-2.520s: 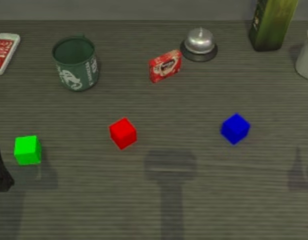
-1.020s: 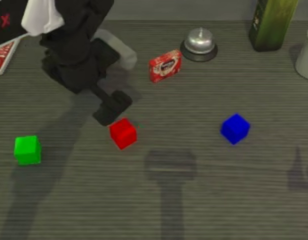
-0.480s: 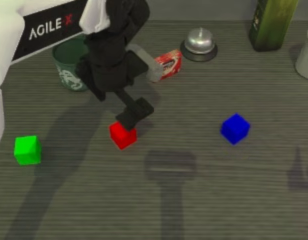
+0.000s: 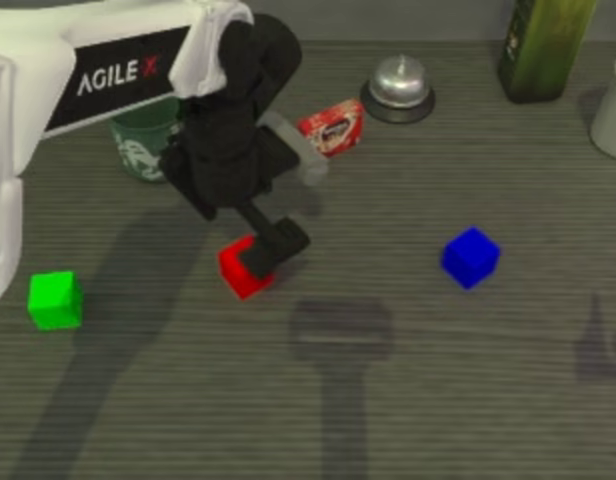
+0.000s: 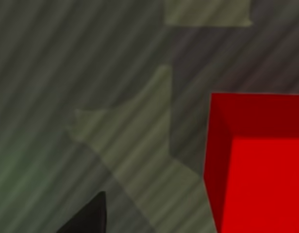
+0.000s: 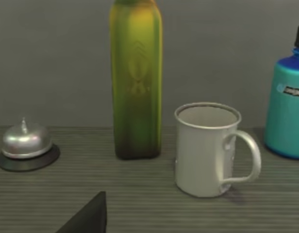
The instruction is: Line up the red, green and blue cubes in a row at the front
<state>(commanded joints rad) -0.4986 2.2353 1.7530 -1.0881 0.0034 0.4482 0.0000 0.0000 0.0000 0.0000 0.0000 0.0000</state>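
Reaching: my left arm's black two-finger gripper (image 4: 260, 252) is down over the small glossy bright red cube (image 4: 244, 270), covering its upper right part in the top view. Honestly can't tell if the fingers are spread or squeezing it; the wrist view only shows 1 dark fingertip (image 5: 89, 218) off to the side of the cube (image 5: 258, 162).

Red cube look: plain, shiny, sharp edges, 2 side faces darker than the top in the left wrist view.

Red cube spot: on the grey striped table (image 4: 408, 400), left of centre, in front of the dark green printed mug (image 4: 138, 145).

Red cube orientation: sits flat, turned a bit so its edges run diagonal to the table stripes. No long axis, it's a cube.

Green cube: small glossy bright green cube (image 4: 55, 300) near the left edge, well apart from the gripper.

Blue cube: small glossy deep blue cube (image 4: 470, 257) right of centre, also turned corner-on.

Right arm: not in the top view; its camera faces the white enamel mug (image 6: 210, 148).
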